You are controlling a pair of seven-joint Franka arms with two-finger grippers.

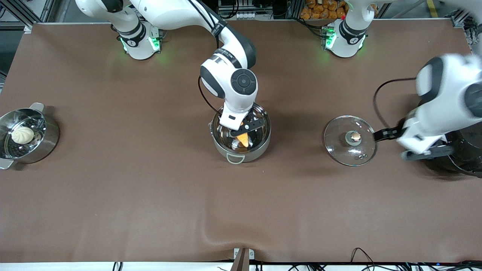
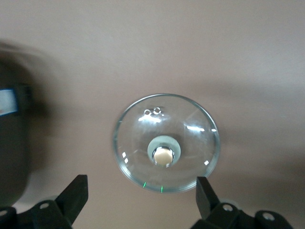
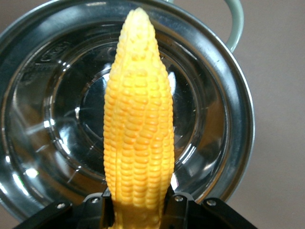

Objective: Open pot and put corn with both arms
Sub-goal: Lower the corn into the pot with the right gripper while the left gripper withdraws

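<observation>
The steel pot [image 1: 260, 146] stands open at mid-table. My right gripper [image 1: 244, 132] is over the pot's mouth, shut on the corn [image 1: 244, 140], which lies roughly level over the pot. In the right wrist view the fingers [image 3: 177, 206] clamp the cob's [image 3: 138, 124] thick end over the pot's bare bottom [image 3: 47, 105]. The glass lid [image 1: 350, 140] with its brass knob lies flat on the table toward the left arm's end. My left gripper [image 1: 399, 145] is open and empty, in the air beside the lid; the left wrist view shows the lid [image 2: 190, 143] ahead of the spread gripper [image 2: 141, 191].
A steamer pan [image 1: 41, 145] with a white bun [image 1: 22, 134] sits at the right arm's end of the table. A large black cooker [image 1: 465, 154] stands under the left arm, also showing in the left wrist view [image 2: 12, 143]. Brown cloth covers the table.
</observation>
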